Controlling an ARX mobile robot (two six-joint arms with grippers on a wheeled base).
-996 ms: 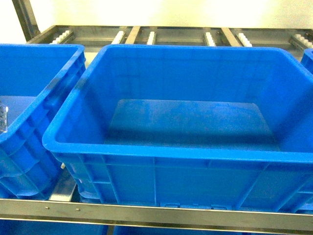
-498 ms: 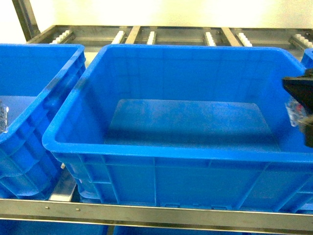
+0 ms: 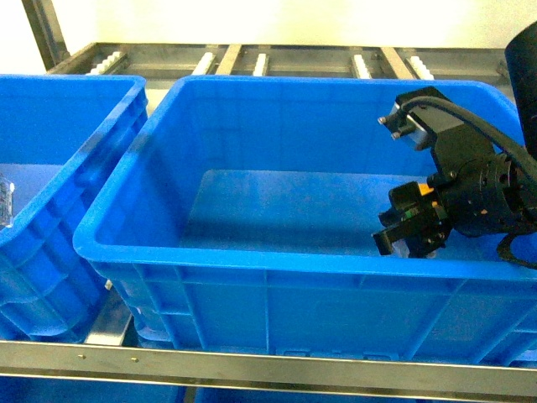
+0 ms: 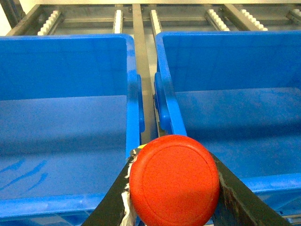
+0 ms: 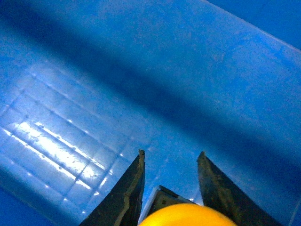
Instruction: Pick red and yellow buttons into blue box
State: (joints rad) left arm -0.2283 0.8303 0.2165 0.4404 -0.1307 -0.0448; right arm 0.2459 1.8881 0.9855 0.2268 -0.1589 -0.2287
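head view: no legible writing; right fingers (image 3: 409,238) inside blue box (image 3: 252,260).

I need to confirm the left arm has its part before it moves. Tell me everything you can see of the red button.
The red button shows only in the left wrist view, where its round, smooth, glossy red cap faces the camera, with a faint raised ring near its edge. It looks like plastic. It sits clamped between the dark jaws of the left gripper, which grip its body behind the cap. Its switch block is hidden behind the cap. It hangs above the gap between two blue crates, over neither one.
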